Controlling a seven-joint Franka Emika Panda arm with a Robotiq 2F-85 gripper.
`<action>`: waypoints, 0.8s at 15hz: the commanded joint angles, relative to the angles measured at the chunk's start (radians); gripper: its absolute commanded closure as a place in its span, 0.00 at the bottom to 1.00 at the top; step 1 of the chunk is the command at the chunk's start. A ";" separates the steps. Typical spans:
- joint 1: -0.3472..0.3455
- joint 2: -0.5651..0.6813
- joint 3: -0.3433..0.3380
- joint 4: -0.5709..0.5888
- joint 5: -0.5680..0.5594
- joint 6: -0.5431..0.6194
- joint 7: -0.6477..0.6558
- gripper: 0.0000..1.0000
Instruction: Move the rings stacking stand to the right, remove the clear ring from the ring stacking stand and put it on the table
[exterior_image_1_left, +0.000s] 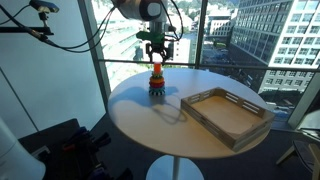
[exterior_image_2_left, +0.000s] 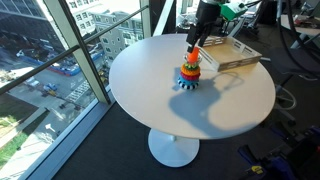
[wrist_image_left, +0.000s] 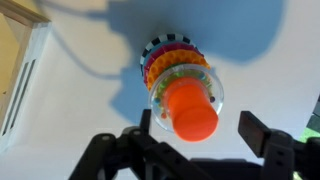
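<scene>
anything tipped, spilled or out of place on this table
Nothing stands out. The rings stacking stand sits upright and neatly stacked on the table, and the wooden tray lies flat nearby. The open tool hangs right over the stand.

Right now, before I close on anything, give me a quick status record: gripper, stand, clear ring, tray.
gripper: open, directly above the rings stacking stand, fingers either side of the orange-red peg top
rings stacking stand: upright on the table
clear ring: on the stand, around the peg at the top of the stack
wooden tray: on the table, apart from the stand, looks empty
finger contact: none
</scene>
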 joint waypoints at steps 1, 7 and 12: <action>0.002 0.035 0.008 0.056 -0.001 -0.005 0.003 0.43; -0.001 0.033 0.008 0.070 -0.003 -0.034 0.003 0.79; -0.008 -0.001 -0.001 0.046 -0.005 -0.060 0.014 0.79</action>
